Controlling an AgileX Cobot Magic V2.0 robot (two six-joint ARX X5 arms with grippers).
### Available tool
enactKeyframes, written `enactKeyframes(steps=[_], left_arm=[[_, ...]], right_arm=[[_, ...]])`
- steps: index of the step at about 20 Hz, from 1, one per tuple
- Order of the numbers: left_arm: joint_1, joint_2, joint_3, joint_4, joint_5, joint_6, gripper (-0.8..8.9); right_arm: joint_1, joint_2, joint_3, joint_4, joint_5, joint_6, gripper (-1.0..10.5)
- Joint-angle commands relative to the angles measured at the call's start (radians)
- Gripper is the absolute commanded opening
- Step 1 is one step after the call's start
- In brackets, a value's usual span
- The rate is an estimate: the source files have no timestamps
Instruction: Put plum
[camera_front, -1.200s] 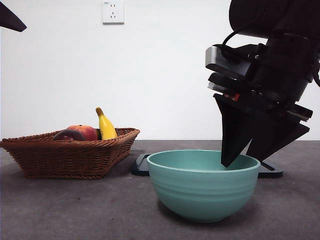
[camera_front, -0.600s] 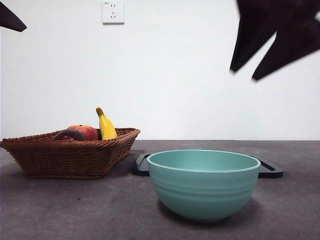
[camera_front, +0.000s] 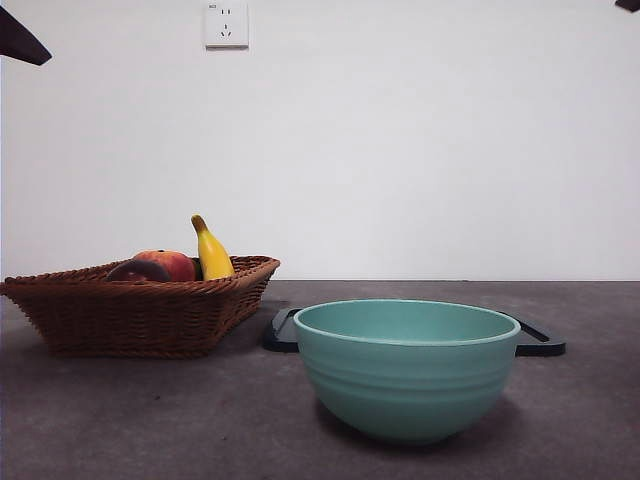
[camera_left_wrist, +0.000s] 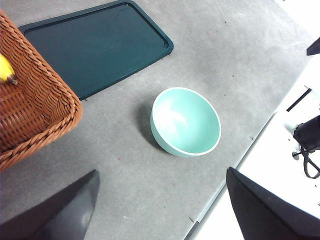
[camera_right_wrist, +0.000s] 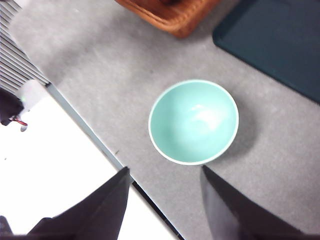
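Plum (camera_front: 138, 270) sat in the wicker basket (camera_front: 140, 315) at left of the front view, dark maroon, only its top showing over the rim, touching the red-orange peach (camera_front: 172, 264) just right of it. Yellow banana (camera_front: 211, 251) stood tilted behind them, stem up; its tip also showed at the left edge of the left wrist view.

Teal bowl (camera_front: 407, 370) stood lower center-right in the front view on the grey desk (camera_front: 120, 420), w/ nothing visible inside in either wrist view. Dark green tray (camera_front: 280, 332) lay flat behind the bowl, beside the basket, apart from the bowl in the left wrist view. White wall socket (camera_front: 226, 23) at upper left-center.

Left end effector (camera_left_wrist: 160, 210) hung high over the desk, jaws spread wide apart, nothing between them; bowl well below, near frame center. Right end effector (camera_right_wrist: 165, 200) also high above, jaws apart and holding nothing, bowl at frame center, basket corner at top edge. In the front view both arms showed only as black tips at the top corners.
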Motion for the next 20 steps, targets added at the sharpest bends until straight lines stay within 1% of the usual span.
enactKeyframes(steps=[1,7,8,10,11,12,20], left_arm=[[-0.004,0.005,0.010,0.007,0.005,0.016,4.05],[-0.004,0.005,0.010,0.005,0.005,0.016,3.99],[-0.004,0.005,0.010,0.005,0.005,0.016,3.63],[-0.004,0.005,0.010,0.006,0.005,0.016,1.94],[-0.004,0.005,0.010,0.006,0.005,0.016,0.89],[-0.004,0.005,0.010,0.008,0.005,0.016,0.01],[-0.004,0.005,0.010,0.012,0.005,0.016,0.08]], right_arm=[[0.005,0.006,0.016,0.007,-0.003,-0.015,2.2],[0.005,0.007,0.016,0.008,0.000,-0.015,2.2],[0.005,0.008,0.016,0.008,0.000,-0.015,2.0],[0.005,0.008,0.016,0.008,0.000,-0.015,0.5],[0.005,0.007,0.016,0.008,0.000,-0.016,0.1],[0.005,0.007,0.016,0.008,0.000,-0.016,0.1],[0.005,0.007,0.016,0.045,0.000,-0.014,0.1]])
